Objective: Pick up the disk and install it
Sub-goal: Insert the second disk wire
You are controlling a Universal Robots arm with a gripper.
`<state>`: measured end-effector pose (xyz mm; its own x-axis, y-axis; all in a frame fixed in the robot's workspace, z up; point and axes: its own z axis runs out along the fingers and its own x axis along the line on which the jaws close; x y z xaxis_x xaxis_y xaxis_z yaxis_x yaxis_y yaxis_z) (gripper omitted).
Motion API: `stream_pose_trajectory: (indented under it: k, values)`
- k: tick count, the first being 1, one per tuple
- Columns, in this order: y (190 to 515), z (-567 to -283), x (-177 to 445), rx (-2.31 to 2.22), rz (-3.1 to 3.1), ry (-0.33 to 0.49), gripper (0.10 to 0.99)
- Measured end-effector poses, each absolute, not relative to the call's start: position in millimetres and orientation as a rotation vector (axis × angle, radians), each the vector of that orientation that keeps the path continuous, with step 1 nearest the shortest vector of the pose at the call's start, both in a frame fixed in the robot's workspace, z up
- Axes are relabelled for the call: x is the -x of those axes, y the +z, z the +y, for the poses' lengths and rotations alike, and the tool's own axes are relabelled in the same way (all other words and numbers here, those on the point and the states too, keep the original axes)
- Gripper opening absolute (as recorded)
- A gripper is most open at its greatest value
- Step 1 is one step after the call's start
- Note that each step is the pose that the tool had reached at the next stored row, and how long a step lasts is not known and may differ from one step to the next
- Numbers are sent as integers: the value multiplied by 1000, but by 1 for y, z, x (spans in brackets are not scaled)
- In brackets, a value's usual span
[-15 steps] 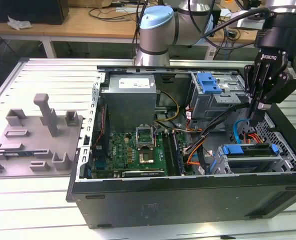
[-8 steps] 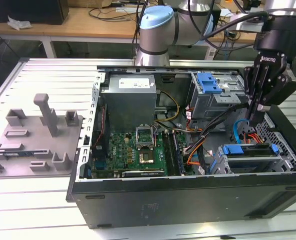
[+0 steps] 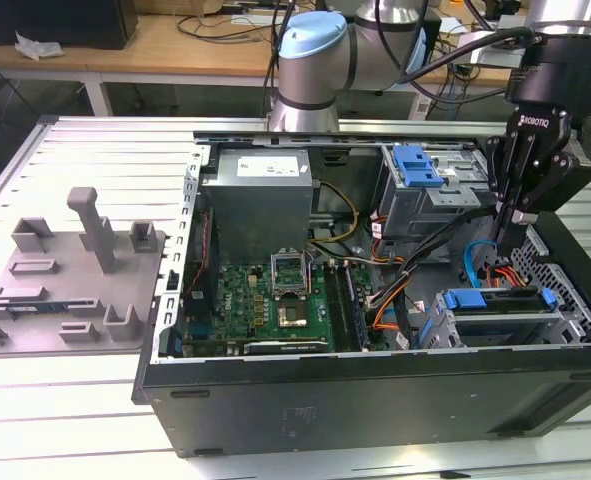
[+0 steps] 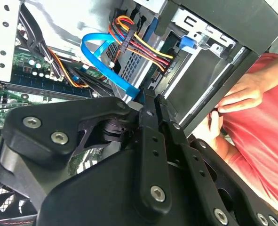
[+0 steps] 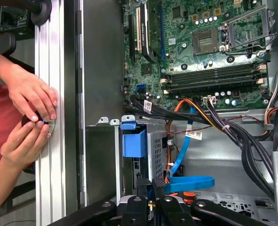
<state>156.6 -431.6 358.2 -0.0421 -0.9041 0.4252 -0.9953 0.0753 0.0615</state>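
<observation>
I'm holding gripper (image 3: 516, 215) w/ fingers (image 4: 150, 141) narrow, prob. gripping something, over disk (image 3: 500, 300), prob. seated in PC case (image 3: 375, 400).

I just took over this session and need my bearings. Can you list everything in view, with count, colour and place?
PC case: one, black, open, on the ribbed table.
Motherboard: one, green, on the case floor.
Power supply: one, grey, at the case's far side.
Disk: one, blue carrier, in the drive bay at the exterior view's right.
Blue latch: one, on the far drive cage.
Flat cable: one, blue, beside the bay.
Wire bundle: one, red, yellow and orange, running to the bay.
Fixture: one, grey, upright posts, on the table at the exterior view's left.
Hands: two, a person in a red top, at the table rail.
Gripper: one, black, fingers nearly shut, above the disk.
</observation>
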Motion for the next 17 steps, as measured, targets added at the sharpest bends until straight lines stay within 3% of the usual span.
stream_pose_trajectory:
  k: [6, 14, 17]
  values:
    - [358, -439, -156, -1895, -2015, 348, 161]
    - [358, -465, -155, -1972, -2093, 242, 161]
    - [358, -470, -155, -2014, -2133, 166, 161]
